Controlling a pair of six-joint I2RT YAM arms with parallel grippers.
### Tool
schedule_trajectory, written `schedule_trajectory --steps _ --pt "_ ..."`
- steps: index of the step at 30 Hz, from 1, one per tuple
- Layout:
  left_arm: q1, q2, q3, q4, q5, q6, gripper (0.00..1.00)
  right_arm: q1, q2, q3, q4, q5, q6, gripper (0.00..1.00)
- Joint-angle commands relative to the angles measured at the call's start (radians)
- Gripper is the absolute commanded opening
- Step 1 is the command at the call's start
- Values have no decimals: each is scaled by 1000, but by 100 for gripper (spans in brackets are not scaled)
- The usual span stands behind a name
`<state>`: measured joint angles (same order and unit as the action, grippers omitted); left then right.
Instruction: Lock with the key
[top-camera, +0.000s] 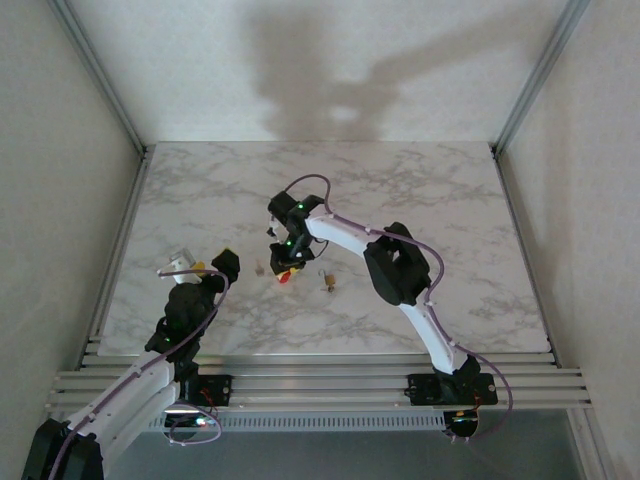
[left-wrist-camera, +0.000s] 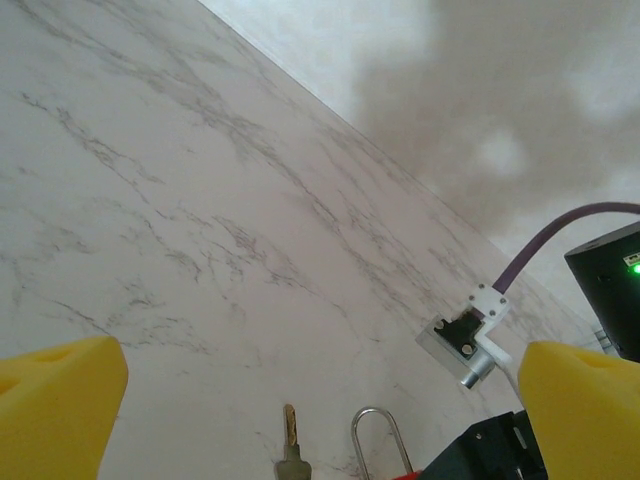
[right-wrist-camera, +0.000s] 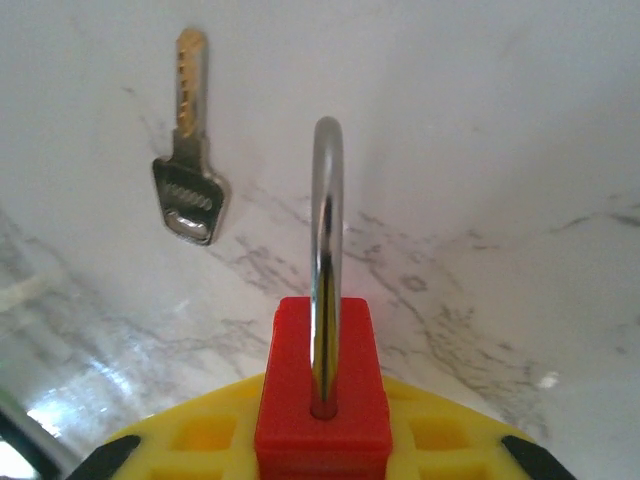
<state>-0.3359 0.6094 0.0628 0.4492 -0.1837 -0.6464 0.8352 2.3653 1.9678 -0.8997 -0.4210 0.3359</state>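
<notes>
Evidently the right gripper (top-camera: 284, 266) clamps the red padlock (right-wrist-camera: 320, 390) between its yellow pads (right-wrist-camera: 200, 432). The key (right-wrist-camera: 188, 190) lies flat on the table (right-wrist-camera: 480, 150) just beside the padlock's shackle (right-wrist-camera: 326, 250). Near the padlock, the left gripper (left-wrist-camera: 320, 400) gapes wide, empty.

The padlock (right-wrist-camera: 320, 400) has a smooth, matt red body that looks like plastic and a polished, mirror-bright metal shackle (right-wrist-camera: 326, 220). The key (right-wrist-camera: 188, 160) is duller metal. The marble-patterned table (right-wrist-camera: 500, 150) is smooth and faintly glossy.

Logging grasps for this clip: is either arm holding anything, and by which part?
The right gripper has its jaws on the red padlock by its body, shackle free. The left gripper, jaws open, holds nothing.
</notes>
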Motion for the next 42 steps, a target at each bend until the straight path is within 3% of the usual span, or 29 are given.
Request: schedule_trajectory --steps 1,19,31,37,42 --pt "9 -2 -9 -8 -3 13 100 -31 -66 -52 115 -157 66 14" --pt "9 22 -6 2 7 14 99 -46 -58 -140 290 -232 208 21" --pt "9 24 -4 1 13 14 100 -33 -51 -149 278 -196 221 34" --pt "9 26 -3 0 16 15 100 -34 -91 -163 221 -84 194 35" --pt "9 29 -9 29 37 11 100 -33 -197 -190 163 88 146 50"
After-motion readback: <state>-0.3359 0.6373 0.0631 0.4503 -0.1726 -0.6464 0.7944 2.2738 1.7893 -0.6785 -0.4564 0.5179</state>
